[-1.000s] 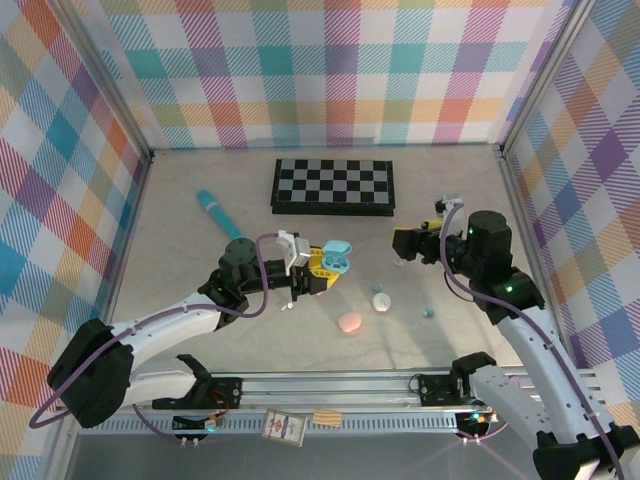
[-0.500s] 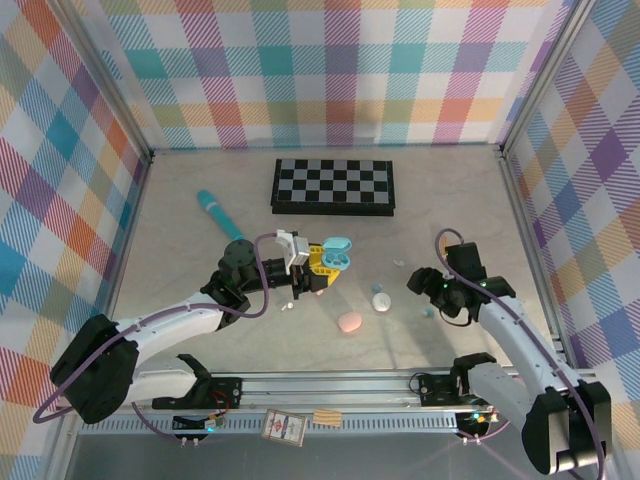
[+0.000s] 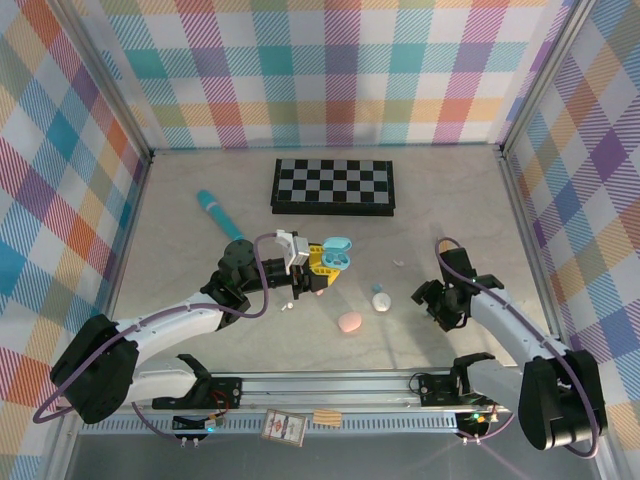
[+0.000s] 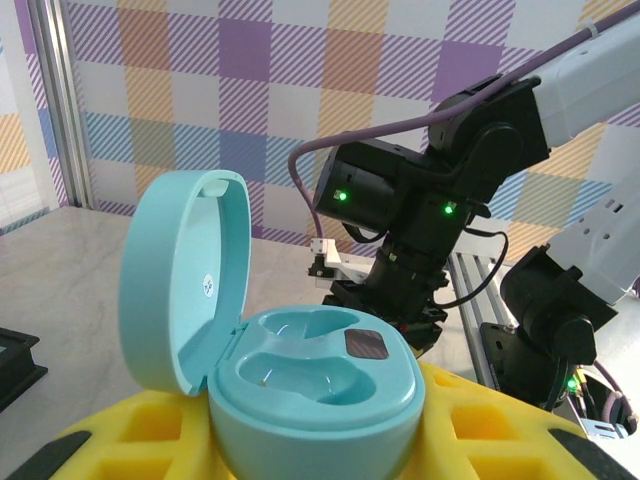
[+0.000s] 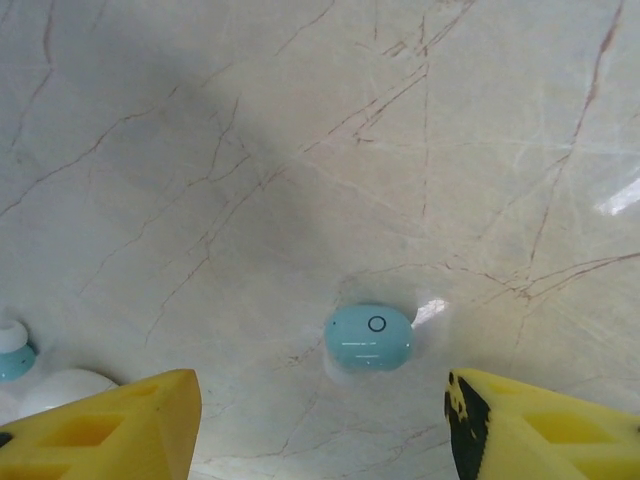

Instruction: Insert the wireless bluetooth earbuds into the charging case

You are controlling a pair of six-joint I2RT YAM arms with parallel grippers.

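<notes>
Pale blue earbud (image 5: 368, 337) lies on the marble table (image 5: 250, 150), just ahead of the gap between the spread fingers of the right gripper (image 5: 320, 390), touching neither. The left gripper (image 3: 318, 268) pinches the open teal charging case (image 4: 310, 385).

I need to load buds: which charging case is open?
The teal case in the left claw, lid hinged up; the pink case on the table is shut.

Bare marble (image 5: 300, 150) around the pale blue earbud (image 5: 368, 338); white object (image 5: 60, 385) well apart.
</notes>
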